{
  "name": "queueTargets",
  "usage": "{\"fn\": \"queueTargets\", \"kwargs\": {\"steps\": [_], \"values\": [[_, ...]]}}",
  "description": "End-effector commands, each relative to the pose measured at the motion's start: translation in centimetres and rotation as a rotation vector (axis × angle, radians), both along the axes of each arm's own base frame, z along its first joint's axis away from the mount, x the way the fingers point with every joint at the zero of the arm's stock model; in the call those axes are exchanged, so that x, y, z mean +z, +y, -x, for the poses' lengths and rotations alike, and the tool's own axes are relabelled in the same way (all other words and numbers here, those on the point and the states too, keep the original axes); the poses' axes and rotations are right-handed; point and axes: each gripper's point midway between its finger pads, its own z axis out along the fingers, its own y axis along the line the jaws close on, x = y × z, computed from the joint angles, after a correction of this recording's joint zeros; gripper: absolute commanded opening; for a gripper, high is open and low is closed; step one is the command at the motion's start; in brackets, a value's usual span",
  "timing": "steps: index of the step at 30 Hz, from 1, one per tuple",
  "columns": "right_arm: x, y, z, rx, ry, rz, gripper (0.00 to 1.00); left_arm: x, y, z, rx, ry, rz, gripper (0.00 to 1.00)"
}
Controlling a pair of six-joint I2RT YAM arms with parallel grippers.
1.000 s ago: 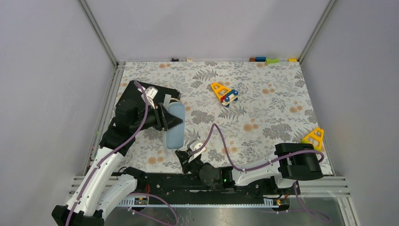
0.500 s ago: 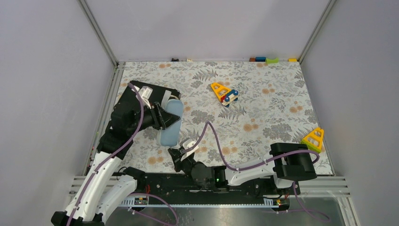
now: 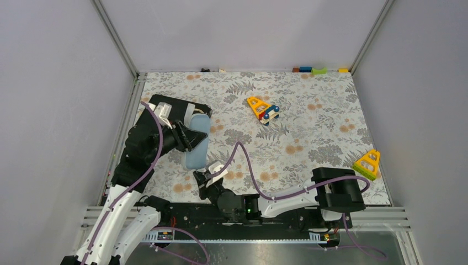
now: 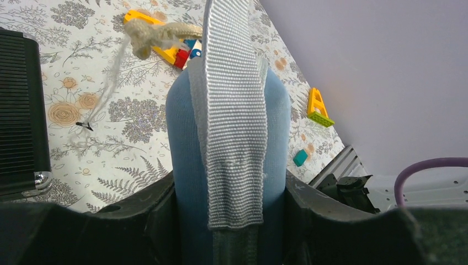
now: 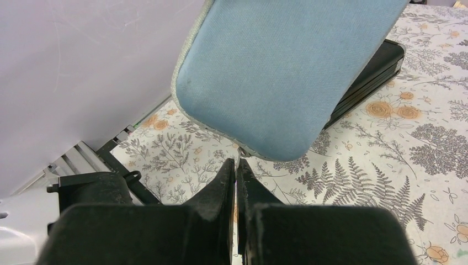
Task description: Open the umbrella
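No peach-tan umbrella shows in any view; it is hidden or out of view. My left gripper [image 3: 189,136] is shut on a light blue fabric pouch [image 3: 196,148] and holds it off the table. In the left wrist view the pouch [image 4: 182,138] stands between my fingers [image 4: 157,199], with a grey webbing strap [image 4: 232,110] running down its face. My right gripper [image 3: 203,178] sits just under the pouch's lower end. In the right wrist view its jaws [image 5: 237,165] are pressed together on a thin metal zipper pull [image 5: 238,150] at the pouch's corner [image 5: 276,83].
A flat black case [image 3: 182,106] lies under and behind the pouch at the left. A yellow toy [image 3: 263,109] sits mid-table and a yellow triangular piece [image 3: 368,163] at the right edge. Small blocks [image 3: 310,70] line the back edge. A teal block [image 4: 300,157] lies near the front rail.
My left arm has carried the pouch to the left and slightly back. My right gripper has moved left with it, staying at the pouch's lower end.
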Motion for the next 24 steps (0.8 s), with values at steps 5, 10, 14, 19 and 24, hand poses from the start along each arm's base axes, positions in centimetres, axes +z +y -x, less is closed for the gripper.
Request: {"fn": "queueTargets", "kwargs": {"steps": [5,10,14,19,24], "values": [[10.3,3.8,5.0,0.232,-0.020,-0.317,0.00,3.2,2.0,-3.4,0.171,-0.195,0.013,0.00],[11.1,4.2,5.1,0.256,-0.030,-0.333,0.00,3.1,2.4,-3.5,0.197,-0.201,0.019,0.00],[11.8,4.7,5.5,0.300,-0.031,-0.353,0.00,3.1,2.6,-3.6,0.209,-0.205,0.023,0.00],[12.5,5.4,6.2,0.348,-0.023,-0.371,0.00,2.9,3.2,-3.8,0.247,-0.208,0.019,0.00],[13.3,5.6,6.5,0.366,-0.027,-0.396,0.00,2.5,3.6,-4.0,0.279,-0.192,0.013,0.00]]}}
